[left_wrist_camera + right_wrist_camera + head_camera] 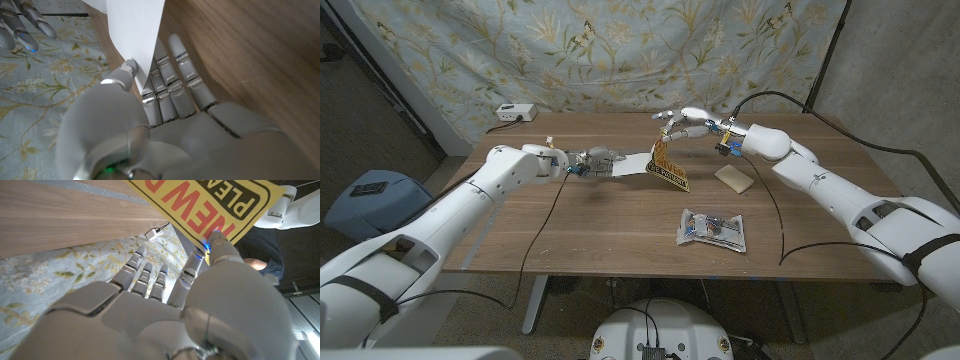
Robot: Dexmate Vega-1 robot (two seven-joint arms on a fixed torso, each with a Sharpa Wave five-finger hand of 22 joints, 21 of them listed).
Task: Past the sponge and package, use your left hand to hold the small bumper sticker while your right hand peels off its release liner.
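Two hands on one sticker [670, 166], mid-table beyond sponge [733, 178] and package [712, 229]: left hand [596, 163] fingers clamped on white liner [629, 165]; right hand [682, 124] fingertips pinching the yellow top edge.

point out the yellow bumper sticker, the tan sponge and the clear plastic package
yellow bumper sticker [670, 168], head view, middle of its printed yellow face
tan sponge [733, 179], head view, centre of its top
clear plastic package [712, 230], head view, middle of the wrapper
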